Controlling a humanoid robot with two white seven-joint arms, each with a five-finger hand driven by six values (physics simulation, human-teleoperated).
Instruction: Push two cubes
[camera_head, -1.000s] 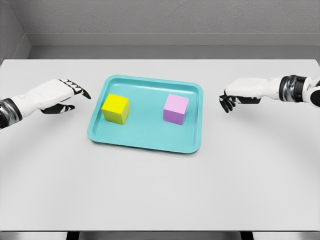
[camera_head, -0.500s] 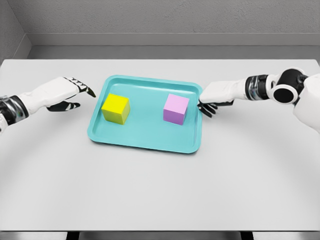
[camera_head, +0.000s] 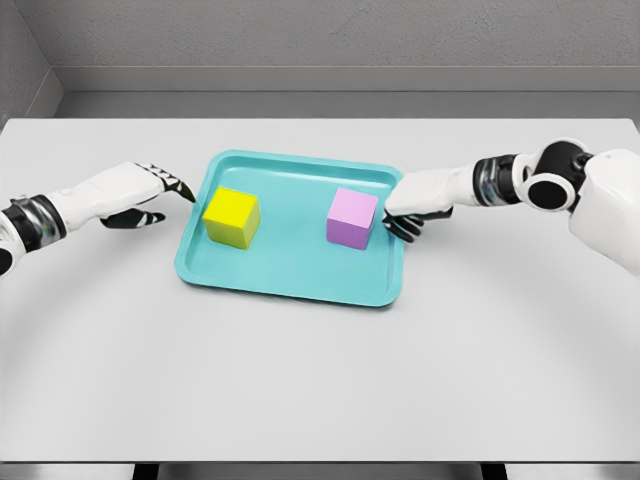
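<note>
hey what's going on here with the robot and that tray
A white two-armed robot is closing in on two cubes that sit apart in a teal plastic tray on a grey table. The left hand hovers just outside the tray's left rim, fingers extended toward the yellow cube. The right hand sits over the tray's right rim beside the pink cube, fingers loosely curled. Neither hand clearly touches a cube yet, so no push seems to have started.
</note>
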